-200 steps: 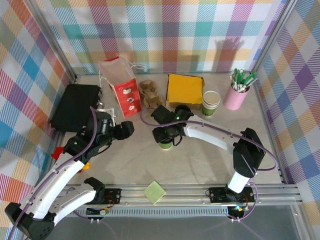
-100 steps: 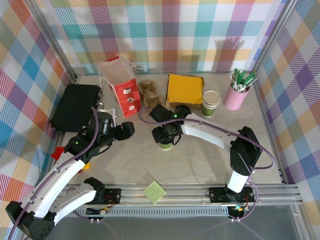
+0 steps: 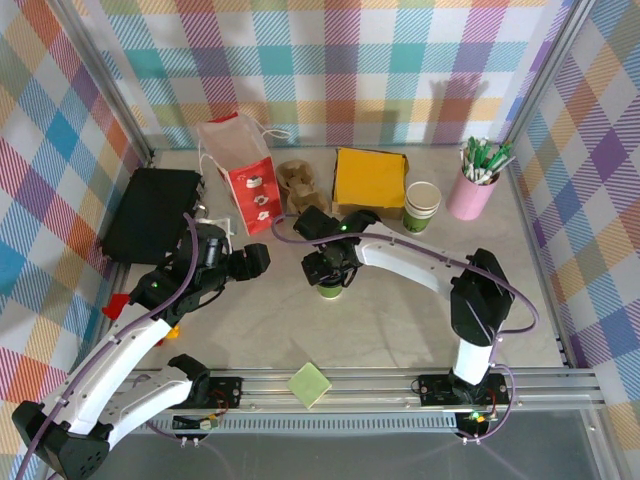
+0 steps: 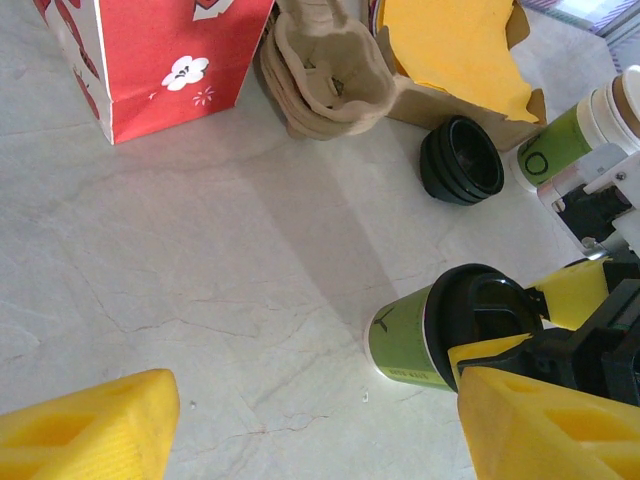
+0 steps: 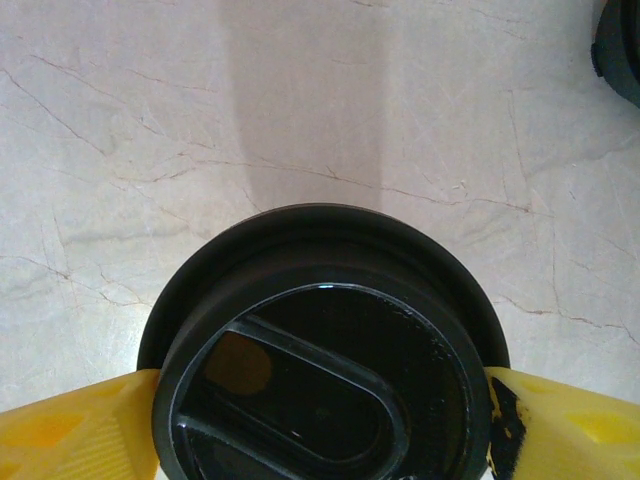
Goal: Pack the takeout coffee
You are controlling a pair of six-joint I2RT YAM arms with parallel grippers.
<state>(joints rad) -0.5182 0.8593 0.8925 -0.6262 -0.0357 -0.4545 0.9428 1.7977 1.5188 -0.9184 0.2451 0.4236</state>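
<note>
The takeout coffee (image 3: 328, 291), a short green cup with a black lid (image 5: 325, 370), stands upright on the table centre; its green side (image 4: 405, 340) faces the left wrist camera. My right gripper (image 3: 329, 282) hangs over it, open wide. Its yellow fingers (image 5: 70, 420) sit on both sides of the lid, close against the rim. My left gripper (image 3: 255, 260) is left of the cup, open and empty, and its fingertips (image 4: 90, 425) frame bare table. The red paper bag (image 3: 245, 180) stands upright behind it, with its lower part (image 4: 150, 50) in the left wrist view.
A stack of black lids (image 4: 462, 160) lies beside an orange-topped box (image 3: 370, 178). Brown cardboard carriers (image 3: 297, 185), a stack of lidless green cups (image 3: 421, 205) and a pink cup of pens (image 3: 473, 185) line the back. A black box (image 3: 150, 213) sits far left, a green pad (image 3: 309, 384) on the front rail.
The right arm's elbow and wrist have shifted slightly left, with the gripper staying over the cup. The left arm has barely moved.
</note>
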